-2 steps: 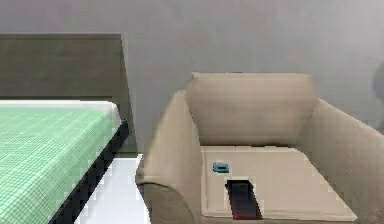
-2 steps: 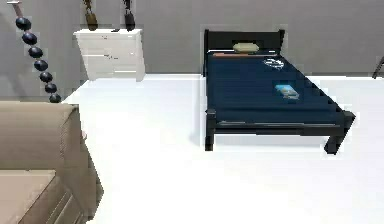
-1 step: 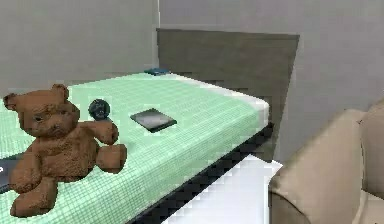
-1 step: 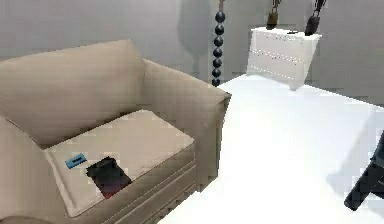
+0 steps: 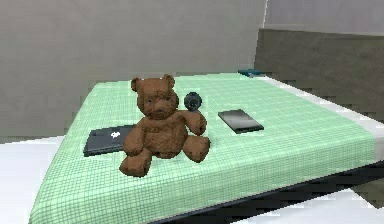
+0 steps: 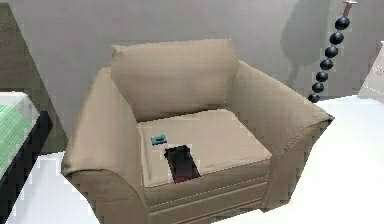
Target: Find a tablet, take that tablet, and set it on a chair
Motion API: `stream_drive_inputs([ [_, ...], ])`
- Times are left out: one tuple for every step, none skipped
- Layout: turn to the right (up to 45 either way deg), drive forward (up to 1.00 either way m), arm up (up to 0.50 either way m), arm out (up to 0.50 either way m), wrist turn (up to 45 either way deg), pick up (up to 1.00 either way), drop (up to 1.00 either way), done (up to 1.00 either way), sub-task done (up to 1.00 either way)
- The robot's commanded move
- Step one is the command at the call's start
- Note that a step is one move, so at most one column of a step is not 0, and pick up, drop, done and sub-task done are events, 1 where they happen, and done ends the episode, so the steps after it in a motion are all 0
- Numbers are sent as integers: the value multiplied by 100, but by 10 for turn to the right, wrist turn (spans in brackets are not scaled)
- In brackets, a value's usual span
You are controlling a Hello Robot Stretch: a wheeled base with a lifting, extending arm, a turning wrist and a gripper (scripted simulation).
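Now a dark tablet [image 6: 181,163] lies flat on the seat of the beige armchair [image 6: 175,80].

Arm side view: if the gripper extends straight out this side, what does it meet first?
Probably the beige armchair, at its seat front, near the dark flat slab on the cushion. Lift height is unknown, so front panel or backrest is unclear.

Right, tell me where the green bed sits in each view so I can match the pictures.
Forward view: the green bed spans the middle, with a teddy bear sitting on it.
Arm side view: a strip of the same bed lies at the left edge, beside the armchair.
Shared landmark: the dark frame under the green cover, lower right in the forward view, lower left in the arm side view.
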Motion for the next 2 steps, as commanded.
stream_drive_inputs([
  [0, 0, 50, 0, 0, 0, 0, 0, 0],
  [0, 0, 16, 0, 0, 0, 0, 0, 0],
])
